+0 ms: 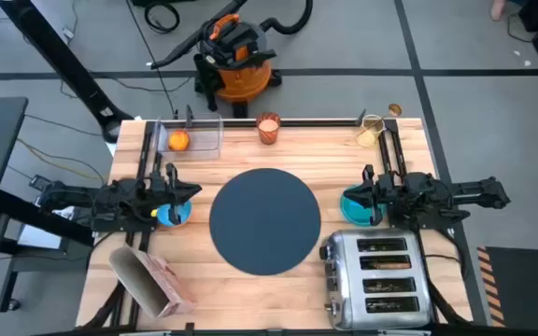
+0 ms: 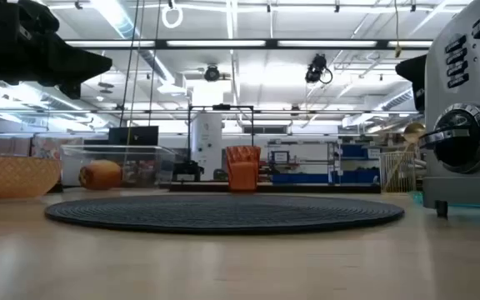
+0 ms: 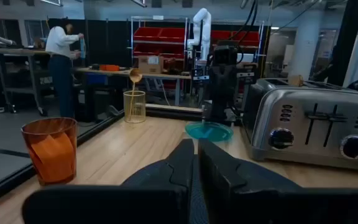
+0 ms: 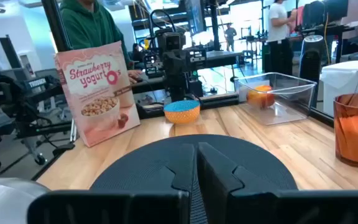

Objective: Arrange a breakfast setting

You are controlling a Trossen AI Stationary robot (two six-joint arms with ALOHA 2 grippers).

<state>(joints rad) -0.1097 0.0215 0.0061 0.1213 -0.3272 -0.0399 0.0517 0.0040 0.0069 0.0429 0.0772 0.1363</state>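
Nothing set yet: the mat lies bare in the middle of the surface, and we start from there.

We judge the first step to be bringing a dish onto the mat. The bowl sits just under the left pincer, whose fingers are together and hold nothing; the plate lies beside the right pincer, likewise together and empty. Either pincer must part its fingers before descending, then take the rim squarely so the dish does not tip. The cup, the fruit in its clear tray and the spoon in its wire holder wait along the far edge, well apart from the mat. The toaster crowds the plate, so we should lift clear before swinging inward.
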